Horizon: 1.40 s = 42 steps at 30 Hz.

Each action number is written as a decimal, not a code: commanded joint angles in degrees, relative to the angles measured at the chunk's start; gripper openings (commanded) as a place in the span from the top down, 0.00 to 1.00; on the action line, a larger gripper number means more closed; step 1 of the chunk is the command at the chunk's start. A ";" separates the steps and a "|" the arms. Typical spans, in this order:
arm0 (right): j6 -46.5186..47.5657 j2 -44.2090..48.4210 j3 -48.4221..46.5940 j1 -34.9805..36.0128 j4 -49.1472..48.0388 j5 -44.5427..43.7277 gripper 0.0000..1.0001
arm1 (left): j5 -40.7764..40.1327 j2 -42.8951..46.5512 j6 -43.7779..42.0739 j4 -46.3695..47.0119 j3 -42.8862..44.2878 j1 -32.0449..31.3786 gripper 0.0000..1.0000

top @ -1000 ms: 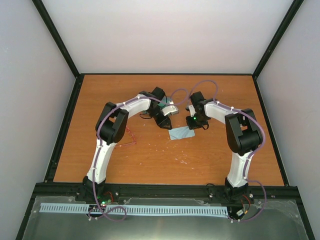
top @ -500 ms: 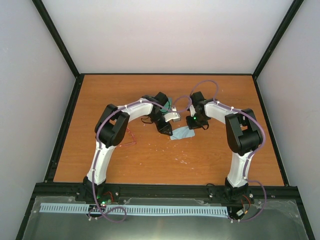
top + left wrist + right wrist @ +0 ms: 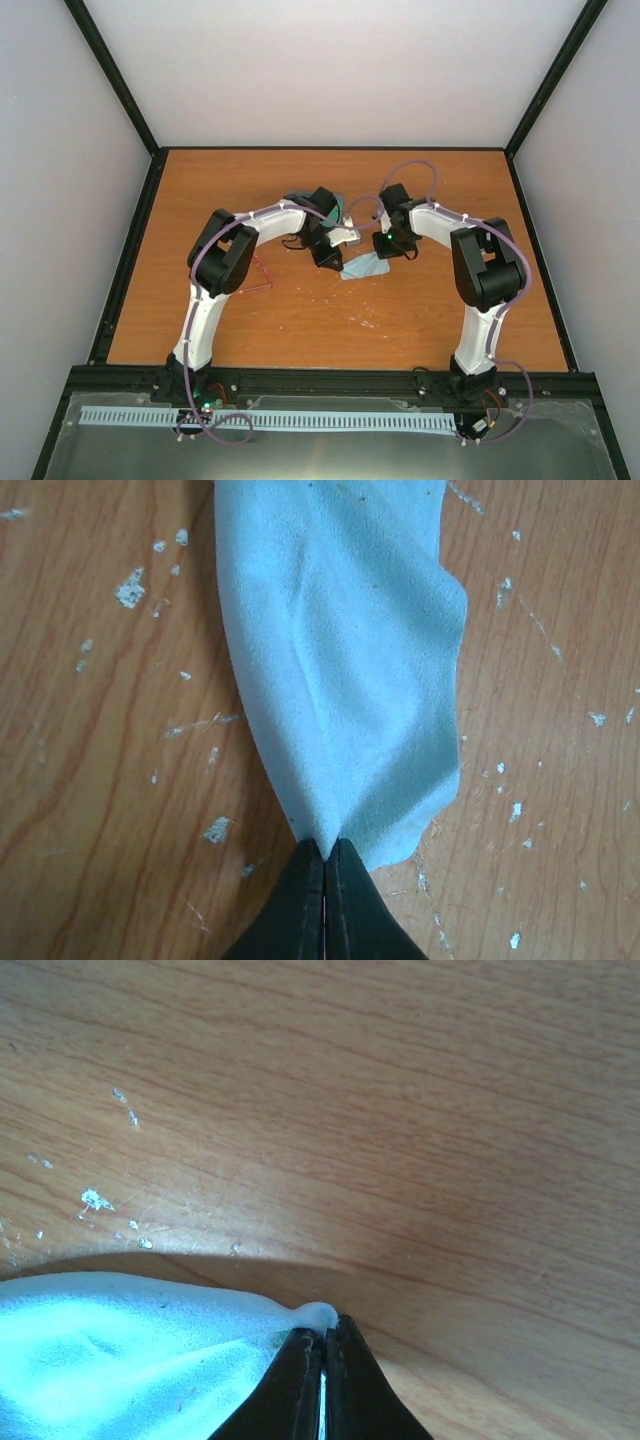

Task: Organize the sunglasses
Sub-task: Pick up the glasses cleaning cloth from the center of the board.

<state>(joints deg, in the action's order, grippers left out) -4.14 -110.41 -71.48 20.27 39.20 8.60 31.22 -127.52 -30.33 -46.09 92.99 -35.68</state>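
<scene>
The light-blue cloth (image 3: 365, 268) lies at the table's middle, pinched at two ends. My left gripper (image 3: 333, 260) is shut on its far-left corner; in the left wrist view the cloth (image 3: 340, 660) fans out from the closed tips of the left gripper (image 3: 325, 848). My right gripper (image 3: 386, 250) is shut on the far-right corner, and in the right wrist view the cloth (image 3: 120, 1350) bunches at the tips of the right gripper (image 3: 323, 1332). The sunglasses (image 3: 258, 275), thin and red, lie on the table right of the left arm's elbow, apart from both grippers.
A sliver of the case's green lining (image 3: 337, 206) shows behind the left wrist; the rest of the case is hidden. The wooden table (image 3: 300, 320) carries white scuff marks. Black frame rails edge it on all sides.
My left gripper has shifted slightly toward my base onto the cloth's corner and closed on it. The right gripper has stayed shut on its corner.
</scene>
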 commanded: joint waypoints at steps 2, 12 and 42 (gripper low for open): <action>-0.08 -1.03 1.99 0.12 0.99 1.08 0.97 | -6.10 -0.19 1.20 2.66 -1.55 -0.09 1.00; -0.12 -3.00 -3.03 2.31 -0.13 2.56 0.97 | -7.59 1.94 0.30 3.97 -0.18 6.80 0.99; -1.09 -14.45 -26.67 4.91 1.57 6.56 0.97 | -8.82 6.28 -1.43 3.96 2.45 16.69 0.99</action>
<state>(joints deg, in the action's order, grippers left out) -5.19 -122.45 -95.50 24.82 39.48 14.02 23.07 -122.19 -30.37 -40.99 92.09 -20.51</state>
